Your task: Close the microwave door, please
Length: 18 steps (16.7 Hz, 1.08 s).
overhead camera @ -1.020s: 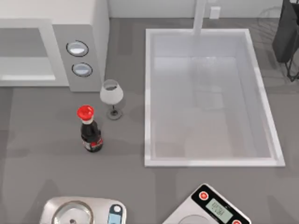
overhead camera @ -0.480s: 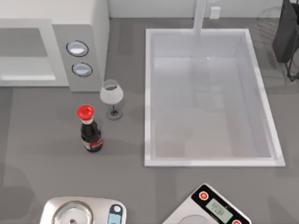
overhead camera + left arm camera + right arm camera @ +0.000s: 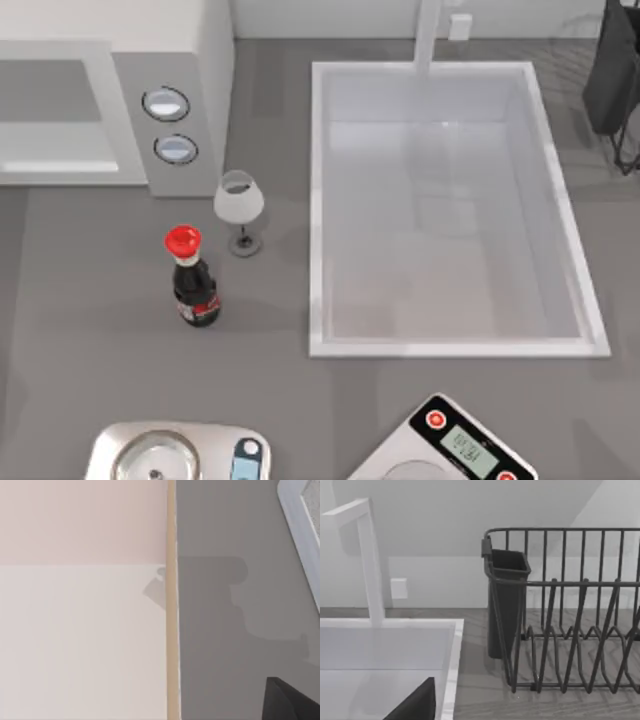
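Microwave [image 3: 110, 100] cut off at the top view's left and far edges, door's [image 3: 55, 115] left part lost with it. Two scales cropped at the near edge: one near-left [image 3: 175, 452], one near-right [image 3: 445, 445], display digits too small to read. Dish rack [image 3: 615, 80] clipped at far right.

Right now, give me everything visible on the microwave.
The large white boxy microwave sits at the top view's far left, cut off by the frame's edge. Its grey control panel faces the camera and carries two round silver-rimmed dials, one above the other. Left of the panel lies the white-framed door with its greyish window, appearing flush with the front. A stemmed wine glass stands just off its front right corner, apart.
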Each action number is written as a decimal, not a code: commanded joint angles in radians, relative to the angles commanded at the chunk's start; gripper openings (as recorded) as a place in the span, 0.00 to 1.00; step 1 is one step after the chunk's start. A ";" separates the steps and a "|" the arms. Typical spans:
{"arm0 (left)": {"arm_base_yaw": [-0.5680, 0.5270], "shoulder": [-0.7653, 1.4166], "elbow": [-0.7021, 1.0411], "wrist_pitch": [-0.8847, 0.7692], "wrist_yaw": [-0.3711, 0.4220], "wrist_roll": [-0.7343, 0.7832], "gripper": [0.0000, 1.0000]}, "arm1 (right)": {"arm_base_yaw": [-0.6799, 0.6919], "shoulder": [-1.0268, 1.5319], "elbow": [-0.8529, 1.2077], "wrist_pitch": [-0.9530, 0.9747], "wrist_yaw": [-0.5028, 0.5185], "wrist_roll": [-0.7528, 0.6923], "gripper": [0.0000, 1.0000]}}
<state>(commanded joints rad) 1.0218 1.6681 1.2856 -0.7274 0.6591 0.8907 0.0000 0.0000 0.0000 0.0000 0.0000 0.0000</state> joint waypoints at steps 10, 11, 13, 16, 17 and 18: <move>-0.001 0.070 -0.149 0.229 0.000 0.003 0.00 | 0.000 0.000 0.000 0.000 0.000 0.000 1.00; 0.000 0.086 -0.181 0.282 0.001 0.003 0.00 | 0.000 0.000 0.000 0.000 0.000 0.000 1.00; 0.002 0.113 -0.237 0.359 0.002 0.004 0.00 | 0.000 0.000 0.000 0.000 0.000 0.000 1.00; 0.003 0.130 -0.268 0.395 0.003 0.005 0.00 | 0.000 0.000 0.000 0.000 0.000 0.000 1.00; 0.003 0.130 -0.268 0.395 0.003 0.005 0.00 | 0.000 0.000 0.000 0.000 0.000 0.000 1.00; 0.003 0.130 -0.268 0.395 0.003 0.005 0.00 | 0.000 0.000 0.000 0.000 0.000 0.000 1.00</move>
<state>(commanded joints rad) 1.0248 1.7982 1.0174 -0.3324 0.6616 0.8961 0.0000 0.0000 0.0000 0.0000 0.0000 0.0000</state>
